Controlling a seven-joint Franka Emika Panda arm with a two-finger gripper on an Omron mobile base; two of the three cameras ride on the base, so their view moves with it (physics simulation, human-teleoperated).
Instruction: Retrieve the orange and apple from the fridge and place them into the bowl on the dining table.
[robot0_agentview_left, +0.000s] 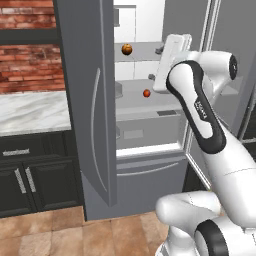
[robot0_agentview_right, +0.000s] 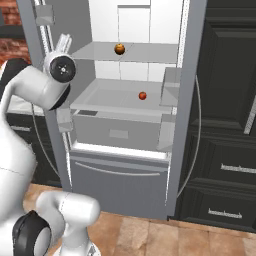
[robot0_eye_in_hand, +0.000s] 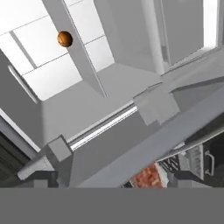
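Note:
The grey fridge (robot0_agentview_left: 145, 175) stands with both doors open, white inside with grey shelves. The orange (robot0_agentview_left: 127, 49) (robot0_agentview_right: 119, 48) rests on the upper shelf, and in the hand view the orange (robot0_eye_in_hand: 64, 39) sits at the upper left. The apple (robot0_agentview_left: 146, 93) (robot0_agentview_right: 142, 95), a redder ball, lies on the wide shelf below. My gripper (robot0_agentview_left: 155, 63) is in front of the fridge opening, to the right of both fruits and between their heights. Its jaws stand wide open with nothing between them. The bowl and the dining table are out of view.
The open left door (robot0_agentview_left: 87, 100) juts toward me left of the arm, and the right door (robot0_agentview_right: 187, 100) stands edge-on. A marble counter (robot0_agentview_left: 30, 112) over black cabinets (robot0_agentview_left: 35, 180) lies left; tall black cabinets (robot0_agentview_right: 225, 125) flank the right. A closed drawer (robot0_agentview_right: 120, 132) sits under the apple's shelf.

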